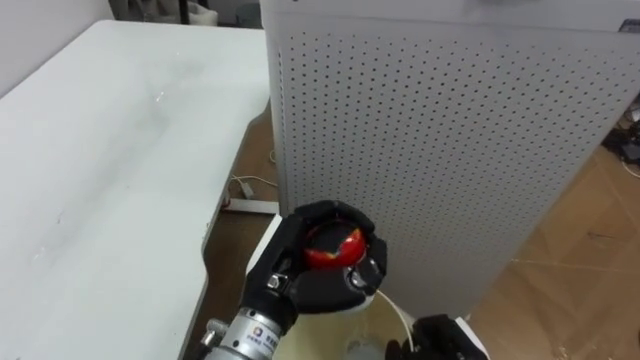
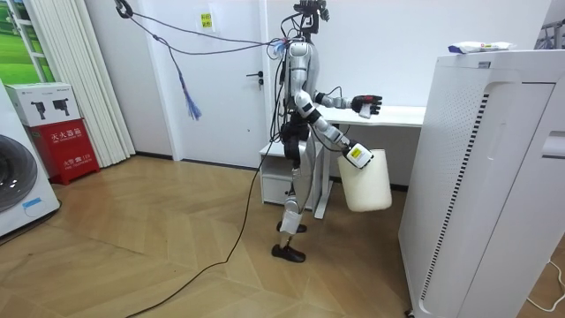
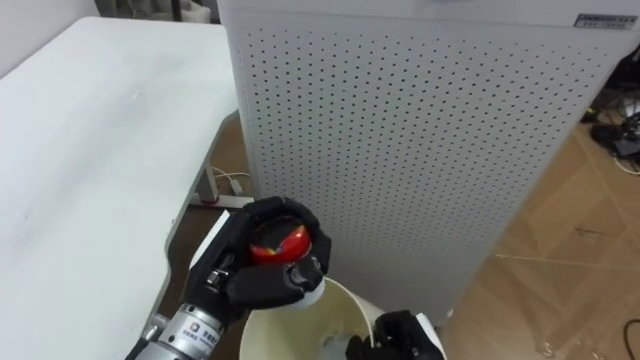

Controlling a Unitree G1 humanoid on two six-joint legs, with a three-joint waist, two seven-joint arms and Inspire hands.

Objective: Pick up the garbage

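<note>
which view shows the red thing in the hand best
The left eye view: the red round object sits close up inside the curled fingers of the left hand, above the white bin. The right eye view shows it the same. In the room view the left hand is small and the object cannot be made out.

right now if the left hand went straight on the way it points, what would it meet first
Probably the perforated white panel ahead of the left hand, which grips a red object; depth is unclear.
</note>
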